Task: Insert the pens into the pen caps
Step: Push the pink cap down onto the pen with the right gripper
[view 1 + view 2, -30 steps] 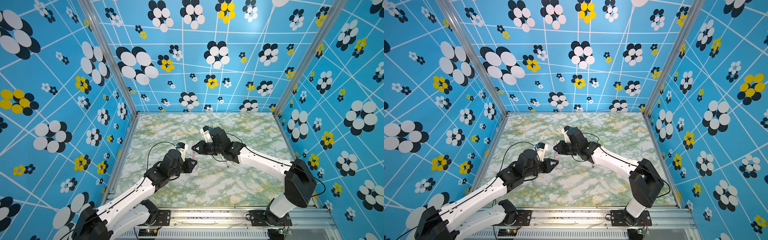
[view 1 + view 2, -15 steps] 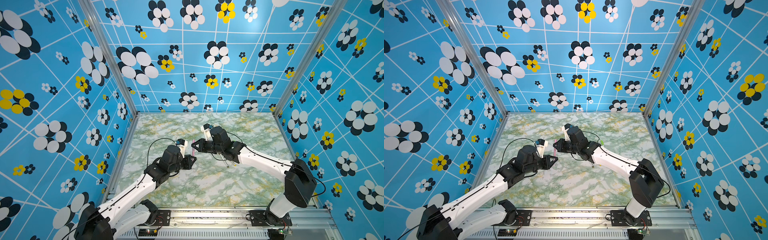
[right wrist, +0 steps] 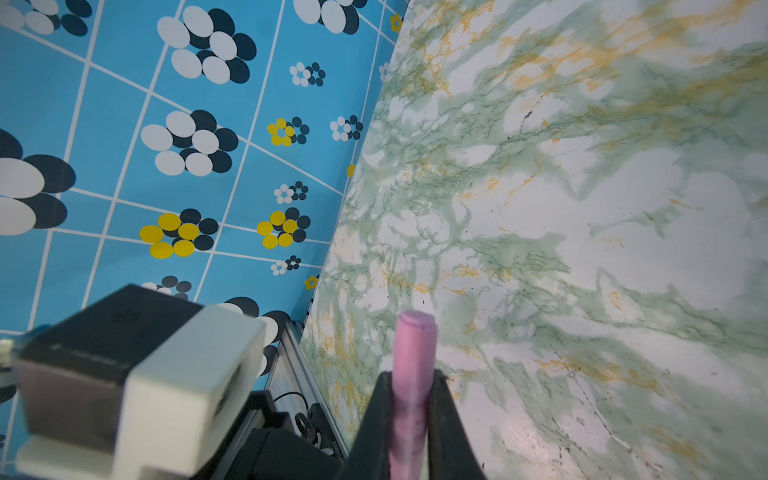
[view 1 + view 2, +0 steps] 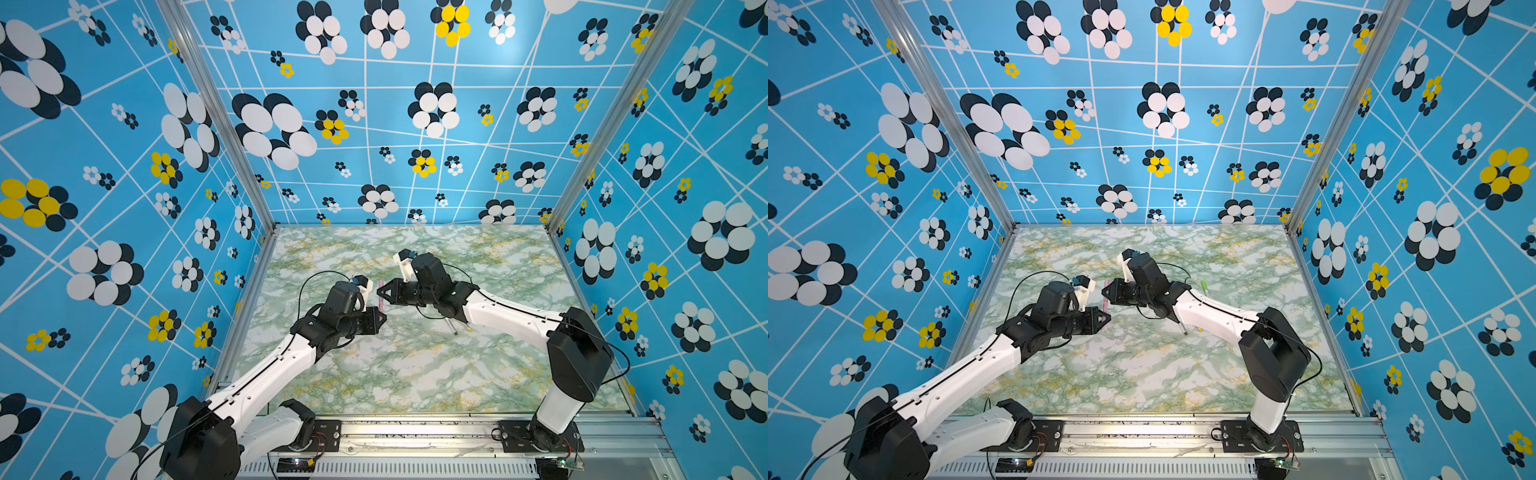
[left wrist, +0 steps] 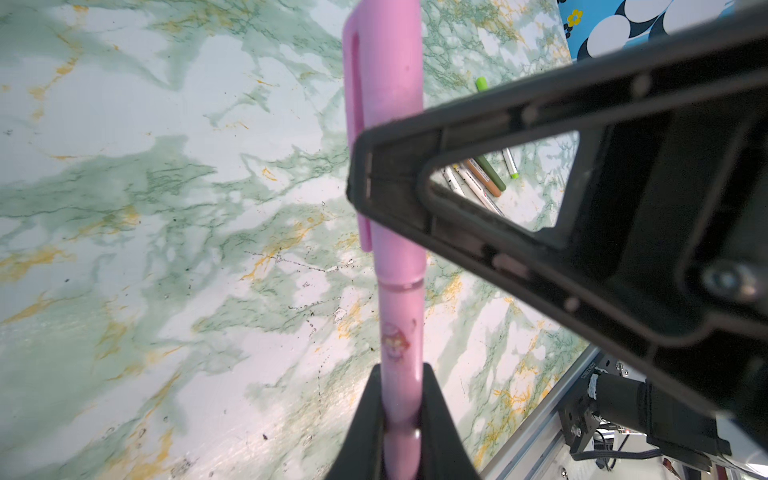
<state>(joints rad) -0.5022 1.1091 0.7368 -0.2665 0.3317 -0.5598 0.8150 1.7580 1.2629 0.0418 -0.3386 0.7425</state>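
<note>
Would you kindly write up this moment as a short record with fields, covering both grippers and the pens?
left gripper: shut on pink pen
right gripper: shut on pink cap
pen and cap: joined in line, held between the two grippers
seating depth: cannot tell
loose pens: lying close together on the table, partly under the right arm

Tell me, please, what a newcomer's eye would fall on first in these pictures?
First come the loud blue flowered walls boxing in a green marbled table. Then, mid-table, the two grippers meet on one pink pen: the left gripper is shut on its barrel and the right gripper is shut on its pink cap. More pens lie loose beneath the right arm.
</note>
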